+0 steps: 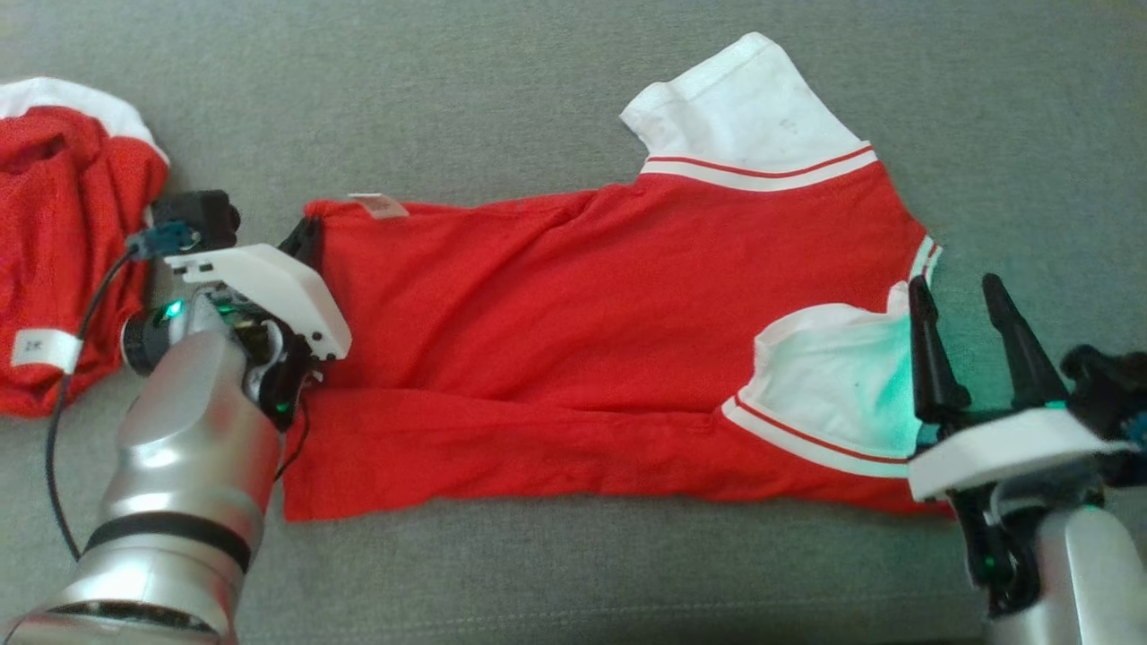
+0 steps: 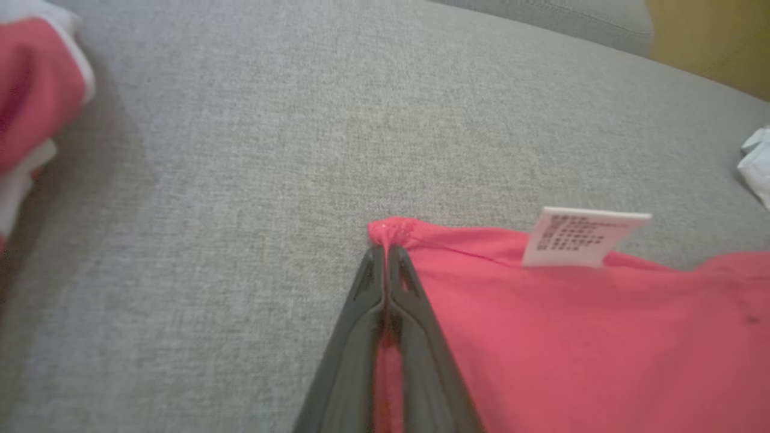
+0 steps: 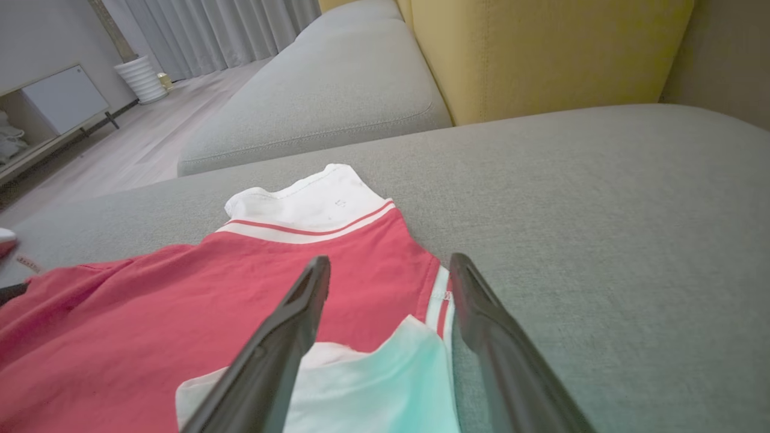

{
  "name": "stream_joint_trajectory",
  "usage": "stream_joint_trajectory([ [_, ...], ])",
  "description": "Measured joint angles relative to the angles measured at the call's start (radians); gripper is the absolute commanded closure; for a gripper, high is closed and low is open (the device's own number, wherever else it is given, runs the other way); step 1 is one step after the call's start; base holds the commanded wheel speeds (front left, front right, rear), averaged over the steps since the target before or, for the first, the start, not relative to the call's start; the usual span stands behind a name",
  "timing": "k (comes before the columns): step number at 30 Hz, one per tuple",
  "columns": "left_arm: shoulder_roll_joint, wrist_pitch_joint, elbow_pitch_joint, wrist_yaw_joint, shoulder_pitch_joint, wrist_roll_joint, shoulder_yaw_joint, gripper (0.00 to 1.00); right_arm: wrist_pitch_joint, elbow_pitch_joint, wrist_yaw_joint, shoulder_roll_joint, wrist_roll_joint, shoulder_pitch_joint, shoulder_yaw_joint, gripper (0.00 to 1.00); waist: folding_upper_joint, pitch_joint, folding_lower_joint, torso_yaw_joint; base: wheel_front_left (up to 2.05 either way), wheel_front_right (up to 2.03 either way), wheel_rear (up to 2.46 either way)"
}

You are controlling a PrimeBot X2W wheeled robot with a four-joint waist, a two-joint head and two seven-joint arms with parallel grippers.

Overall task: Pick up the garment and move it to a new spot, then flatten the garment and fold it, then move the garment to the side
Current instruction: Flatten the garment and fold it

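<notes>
A red T-shirt (image 1: 573,331) with white sleeves lies spread sideways on the grey sofa cushion (image 1: 538,98), one sleeve folded over the body. My left gripper (image 2: 385,252) is shut on the shirt's hem corner (image 2: 394,231), beside a white care label (image 2: 580,236). In the head view the left gripper (image 1: 305,242) sits at the shirt's left edge. My right gripper (image 1: 959,291) stands open over the collar end, one finger above the folded white sleeve (image 3: 373,385). The far white sleeve (image 3: 310,201) lies flat.
A second red and white garment (image 1: 63,242) is bunched at the far left of the cushion. A yellow back cushion (image 3: 541,48) rises behind, and another grey seat (image 3: 325,90) lies beyond. Bare grey fabric surrounds the shirt.
</notes>
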Motion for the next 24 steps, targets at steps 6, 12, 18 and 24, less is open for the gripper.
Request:
stream_joint_trajectory([
  [6,-0.026,-0.087,0.007,-0.005,-0.013,-0.003,-0.049,1.0,0.001,0.141,0.0,-0.001,-0.03,-0.183,-0.006,0.0,0.0,0.021,0.0,0.035,0.0,0.0,0.0],
  [12,-0.057,-0.134,-0.003,-0.005,-0.059,-0.021,-0.096,1.0,0.048,0.376,0.0,-0.034,-0.045,-0.47,-0.014,0.0,0.0,0.058,0.0001,0.084,0.0,0.0,0.0],
  [18,-0.082,-0.154,-0.039,-0.005,-0.107,-0.051,-0.151,1.0,0.117,0.671,0.0,-0.094,-0.056,-0.72,-0.008,0.0,0.0,0.099,0.0002,0.143,0.0,0.0,0.0],
  [24,-0.091,-0.162,-0.061,-0.005,-0.118,-0.082,-0.184,1.0,0.136,0.858,0.0,-0.12,-0.084,-0.849,0.033,0.0,0.0,0.127,0.0,0.181,0.0,0.0,0.0],
])
